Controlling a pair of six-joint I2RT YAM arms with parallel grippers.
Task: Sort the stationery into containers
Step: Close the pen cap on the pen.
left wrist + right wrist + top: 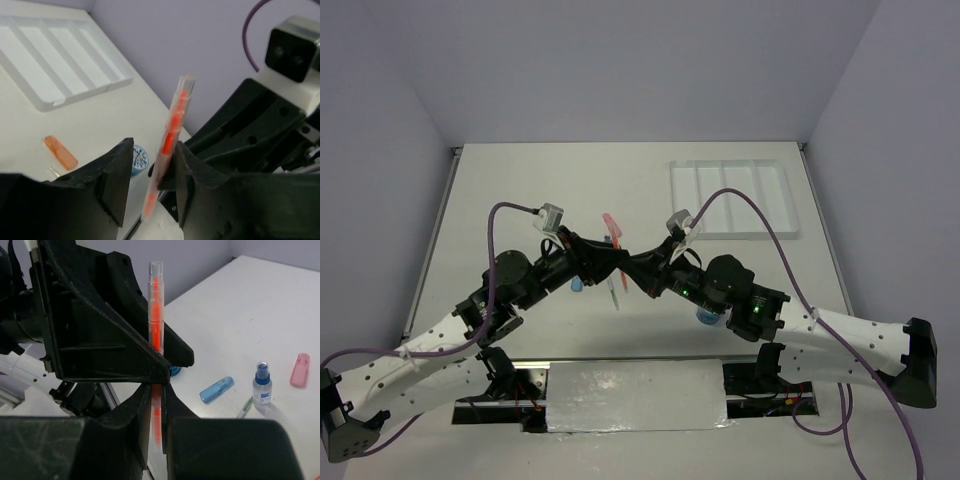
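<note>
A thin orange pen (612, 232) stands upright between both grippers over the table's middle. My right gripper (156, 405) is shut on the pen's lower part (156, 315). My left gripper (152, 175) is open with its jaws either side of the same pen (170, 145); the pen lies against one finger, with a gap to the other. The two grippers meet at the centre, left gripper (618, 260) and right gripper (640, 268). The white four-compartment tray (735, 198) lies at the far right, with nothing visible in it.
On the table lie an orange capsule (60, 152), a blue roll (138, 157), a blue capsule (216, 389), a blue-capped bottle (261, 385), a pink capsule (300, 370) and a whitish pen (614, 290). Another blue roll (706, 316) sits under the right arm.
</note>
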